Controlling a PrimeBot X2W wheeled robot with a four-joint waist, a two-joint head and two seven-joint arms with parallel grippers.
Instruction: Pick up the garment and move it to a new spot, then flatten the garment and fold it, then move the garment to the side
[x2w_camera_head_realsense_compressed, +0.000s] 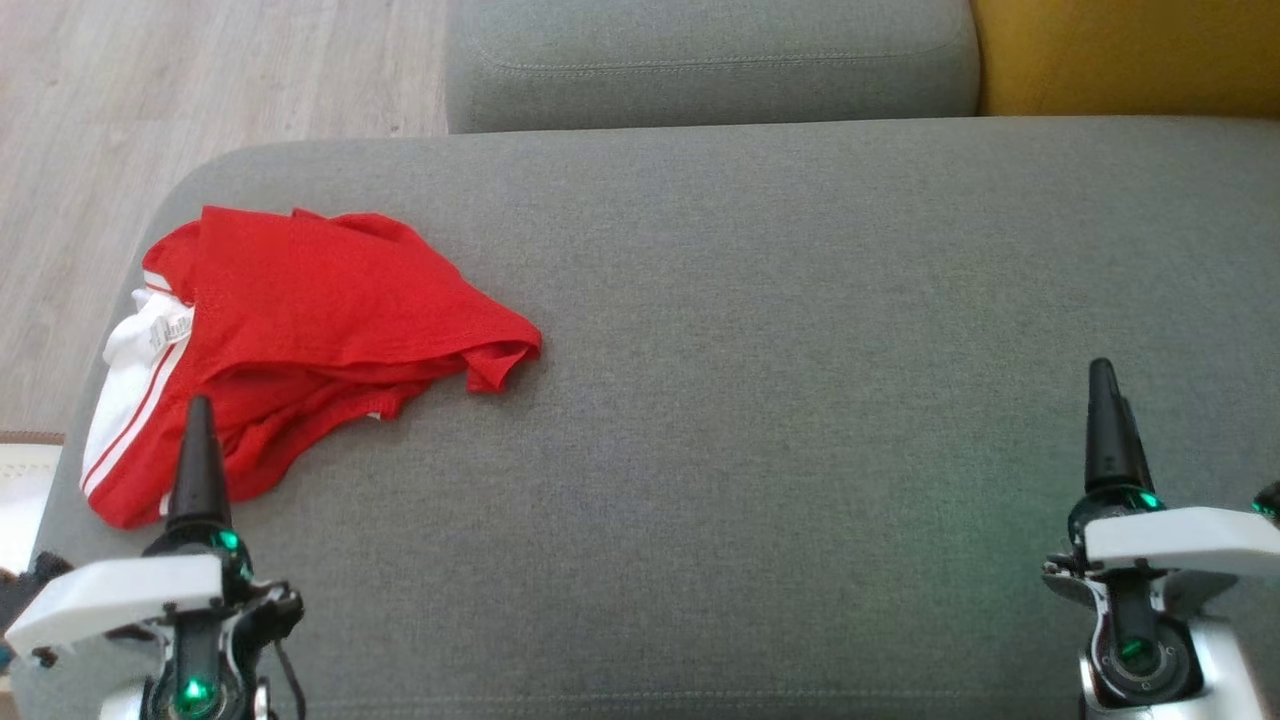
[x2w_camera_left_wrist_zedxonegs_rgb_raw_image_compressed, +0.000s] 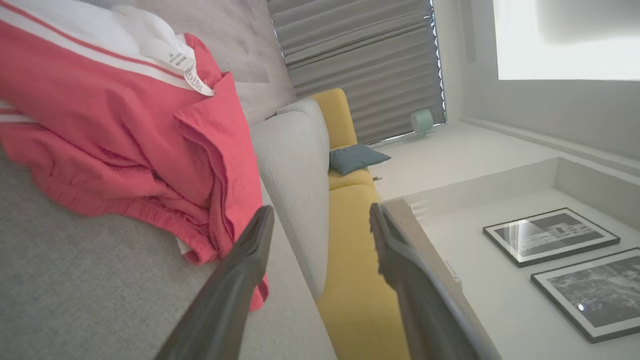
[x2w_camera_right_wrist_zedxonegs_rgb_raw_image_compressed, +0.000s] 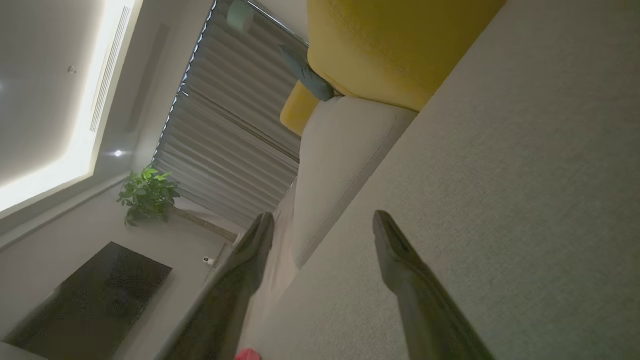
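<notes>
Nearest to where I stood were the two grippers, low over the front of the grey sofa seat (x2w_camera_head_realsense_compressed: 800, 400). The left gripper (x2w_camera_left_wrist_zedxonegs_rgb_raw_image_compressed: 320, 212) had its fingers spread apart with nothing between them, and the right gripper (x2w_camera_right_wrist_zedxonegs_rgb_raw_image_compressed: 322, 217) was spread and empty too.

The red garment (x2w_camera_head_realsense_compressed: 300, 310), with white stripes down one side, lay crumpled at the far left end of the seat, close to the rounded corner where the cushion dropped to the wooden floor (x2w_camera_head_realsense_compressed: 150, 100). A white label (x2w_camera_left_wrist_zedxonegs_rgb_raw_image_compressed: 192, 75) stuck up from its folds. The left gripper was just beside the heap's near edge. The right one was well apart from it, over bare fabric on the other side of the seat.

To my eye nothing had been lifted yet, so the first pick-up was still ahead. The worry was the edge. A sideways nudge from the left fingers, rather than a clean pinch, could push the cloth over the corner and onto the floor. The heap was also layered, so a shallow pinch might catch only the top fold and drag the rest in a twist, which would make it harder to flatten. Pressing too deep could snag the sofa's own cover along with it.
</notes>
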